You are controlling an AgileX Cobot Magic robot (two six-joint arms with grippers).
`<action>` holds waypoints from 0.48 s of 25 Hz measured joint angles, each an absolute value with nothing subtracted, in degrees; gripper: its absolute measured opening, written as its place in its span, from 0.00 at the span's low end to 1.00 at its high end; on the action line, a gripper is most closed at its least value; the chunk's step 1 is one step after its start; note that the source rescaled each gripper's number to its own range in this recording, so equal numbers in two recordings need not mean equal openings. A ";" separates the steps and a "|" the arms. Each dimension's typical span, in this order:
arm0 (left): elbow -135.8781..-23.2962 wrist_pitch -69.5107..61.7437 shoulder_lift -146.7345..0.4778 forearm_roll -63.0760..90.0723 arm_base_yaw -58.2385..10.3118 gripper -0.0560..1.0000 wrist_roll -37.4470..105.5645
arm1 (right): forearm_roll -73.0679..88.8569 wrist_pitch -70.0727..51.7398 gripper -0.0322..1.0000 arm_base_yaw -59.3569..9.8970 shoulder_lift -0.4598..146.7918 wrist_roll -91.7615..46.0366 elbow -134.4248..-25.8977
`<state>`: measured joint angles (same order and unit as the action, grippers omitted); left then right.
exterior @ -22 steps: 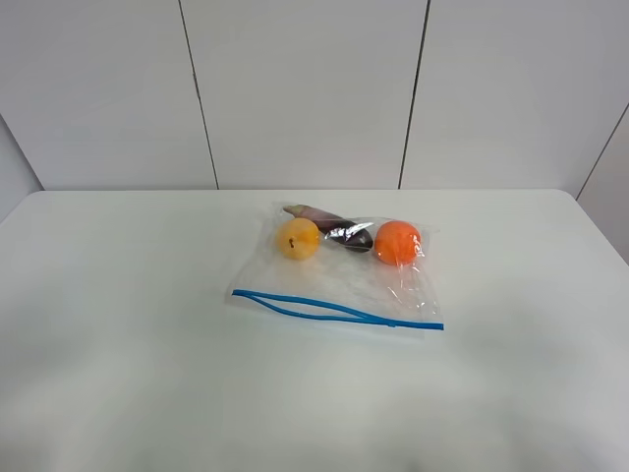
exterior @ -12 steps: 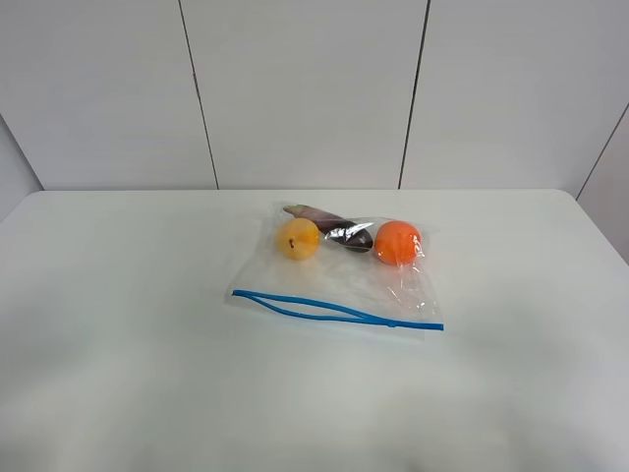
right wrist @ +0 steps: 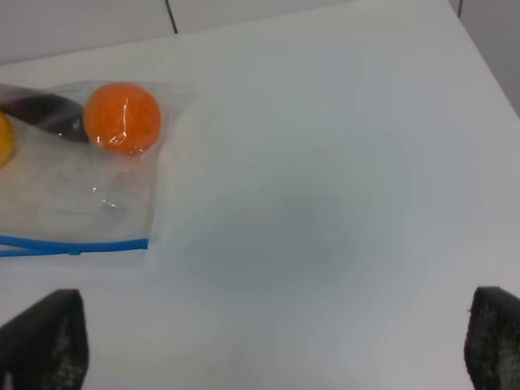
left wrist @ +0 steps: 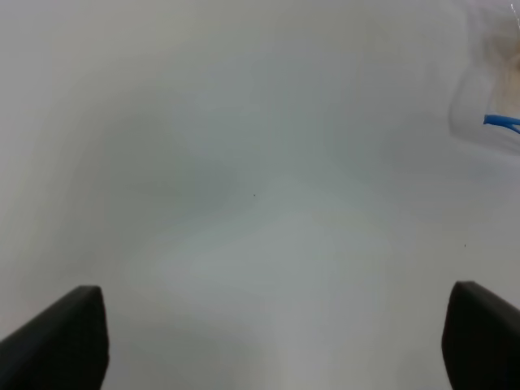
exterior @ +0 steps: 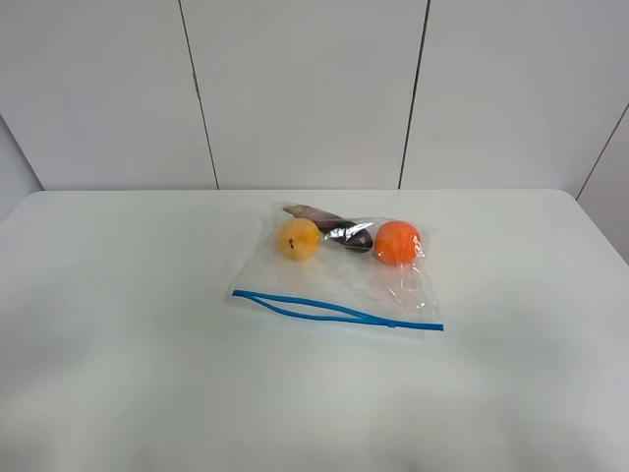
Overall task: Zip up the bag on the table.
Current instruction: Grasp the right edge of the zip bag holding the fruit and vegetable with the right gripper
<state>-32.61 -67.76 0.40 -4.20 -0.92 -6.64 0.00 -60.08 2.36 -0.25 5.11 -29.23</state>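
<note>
The clear bag lies flat in the middle of the white table. Its blue zip strip faces the front; its left part gapes in two lines, which join near the right end. Inside are a yellow fruit, a dark purple item and an orange fruit. Neither arm shows in the exterior view. My left gripper is open above bare table, with the strip's end far off. My right gripper is open, away from the bag and orange fruit.
A grey panelled wall stands behind the table's far edge. The table's right edge shows in the right wrist view. Bare tabletop surrounds the bag on all sides.
</note>
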 joint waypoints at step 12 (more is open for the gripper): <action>-32.61 -67.76 0.40 -4.20 -0.92 1.00 -6.64 | -0.52 -50.69 1.00 2.36 19.45 3.92 -35.64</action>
<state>-32.61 -67.76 0.40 -4.20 -0.92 -6.64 -0.52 -50.69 2.36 19.45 3.92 -35.64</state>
